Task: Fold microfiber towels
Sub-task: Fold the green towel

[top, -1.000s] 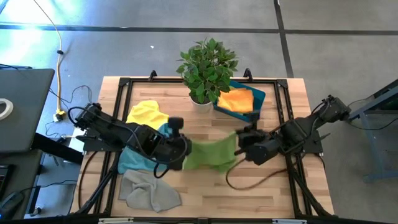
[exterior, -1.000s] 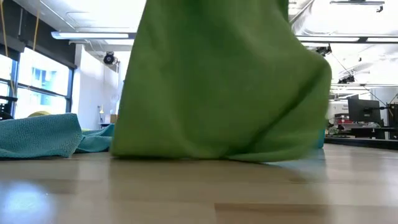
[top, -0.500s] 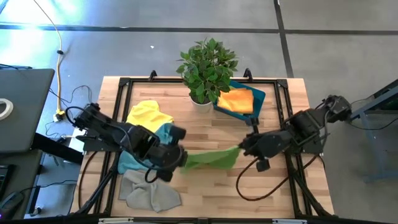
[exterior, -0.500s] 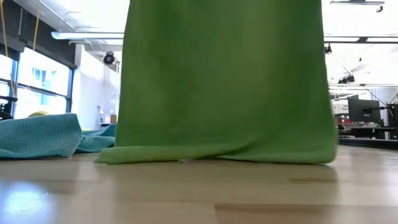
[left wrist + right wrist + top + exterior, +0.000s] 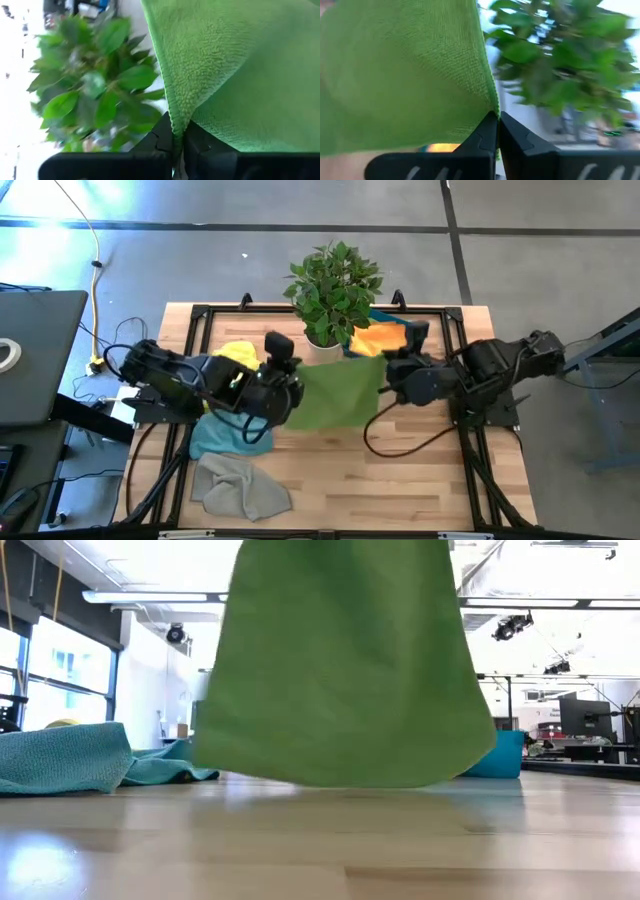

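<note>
The left pincer (image 5: 292, 385) is clamped tight on one top corner of the green towel (image 5: 338, 395), and the right pincer (image 5: 387, 377) is pinched just as tight on the other corner. The left wrist view shows the hem caught between the fingers (image 5: 167, 135); the right wrist view shows the same at its own fingers (image 5: 487, 131). The cloth hangs between them as a flat sheet above the middle of the tabletop (image 5: 400, 480), its lower edge clear of the wood in the low view.

To fold it well, I would keep both pincers level and equally far apart so the top edge stays taut, lower until the bottom hem lands, then carry the held edge over in one even sweep so it lies square on itself. Letting go early, or with one side ahead, would likely skew the fold.

Both arms reach in high from the tabletop's two sides, wrists turned toward each other, just in front of the potted plant (image 5: 333, 288).

Other cloths wait: yellow towel (image 5: 238, 355) and light blue towel (image 5: 225, 438) under the left arm, grey towel (image 5: 240, 490) near the front, orange towel (image 5: 375, 340) in the teal bin (image 5: 415, 332).
</note>
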You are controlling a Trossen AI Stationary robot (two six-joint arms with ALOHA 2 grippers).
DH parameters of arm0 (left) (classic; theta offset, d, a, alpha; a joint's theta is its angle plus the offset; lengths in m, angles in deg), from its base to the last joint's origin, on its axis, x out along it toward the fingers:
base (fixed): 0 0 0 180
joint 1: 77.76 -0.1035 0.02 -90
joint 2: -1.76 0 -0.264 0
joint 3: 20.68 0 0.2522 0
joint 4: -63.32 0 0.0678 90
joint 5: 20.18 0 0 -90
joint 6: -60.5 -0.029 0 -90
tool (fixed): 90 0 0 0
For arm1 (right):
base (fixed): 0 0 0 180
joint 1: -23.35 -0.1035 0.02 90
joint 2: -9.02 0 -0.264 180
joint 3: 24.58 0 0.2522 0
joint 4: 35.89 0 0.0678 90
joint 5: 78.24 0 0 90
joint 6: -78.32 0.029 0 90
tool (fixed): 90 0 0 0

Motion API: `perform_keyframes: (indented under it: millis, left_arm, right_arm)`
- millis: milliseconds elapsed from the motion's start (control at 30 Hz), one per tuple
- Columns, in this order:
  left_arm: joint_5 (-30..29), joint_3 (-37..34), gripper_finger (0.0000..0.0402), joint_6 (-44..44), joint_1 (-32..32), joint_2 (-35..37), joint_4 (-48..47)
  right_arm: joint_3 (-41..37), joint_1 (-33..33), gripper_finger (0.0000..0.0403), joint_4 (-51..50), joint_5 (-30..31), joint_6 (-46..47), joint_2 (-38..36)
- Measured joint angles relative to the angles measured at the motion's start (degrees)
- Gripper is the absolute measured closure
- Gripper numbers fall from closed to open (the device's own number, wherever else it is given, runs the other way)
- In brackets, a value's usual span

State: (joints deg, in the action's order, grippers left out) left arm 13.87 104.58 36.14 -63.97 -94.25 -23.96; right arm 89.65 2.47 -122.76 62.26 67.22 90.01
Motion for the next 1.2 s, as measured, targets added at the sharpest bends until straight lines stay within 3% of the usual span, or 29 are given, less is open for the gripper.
perform_keyframes:
  millis: [133, 233, 300, 500, 600, 833, 1000, 1200]
  left_arm:
    - [-5.59, 0.00, 0.0401, -0.90, -2.49, 0.02, 0.00]
    - [-6.32, 0.00, 0.0401, 4.29, -3.07, 0.02, -0.06]
    - [-2.00, 0.00, 0.0401, 9.52, -2.45, 0.02, -0.88]
    - [22.28, -4.93, 0.0401, 31.16, 0.26, -2.66, -2.70]
    - [26.27, -10.56, 0.0401, 35.16, 2.60, -4.91, 0.75]
    - [37.72, -17.19, 0.0401, 39.15, 8.43, -10.35, 13.13]
    - [49.62, -17.16, 0.0401, 38.78, 11.35, -13.63, 20.85]
    - [51.45, -17.14, 0.0401, 39.16, 11.50, -14.44, 21.16]
  right_arm:
    - [0.00, 2.23, 0.0402, 0.01, 4.02, -2.67, 0.00]
    - [-0.01, 3.23, 0.0402, -0.78, 0.07, 2.14, 0.00]
    - [-0.04, 3.10, 0.0402, -3.20, -3.89, 6.21, 0.02]
    - [-4.05, -1.49, 0.0403, -10.02, -10.27, 23.49, 2.19]
    - [-13.08, -3.88, 0.0403, -5.06, -17.42, 28.10, 2.64]
    - [-32.70, -9.11, 0.0403, 21.72, -36.16, 32.36, 2.69]
    - [-36.05, -10.97, 0.0403, 31.31, -49.77, 35.96, 2.69]
    - [-36.06, -11.42, 0.0403, 34.79, -55.38, 33.89, 2.67]
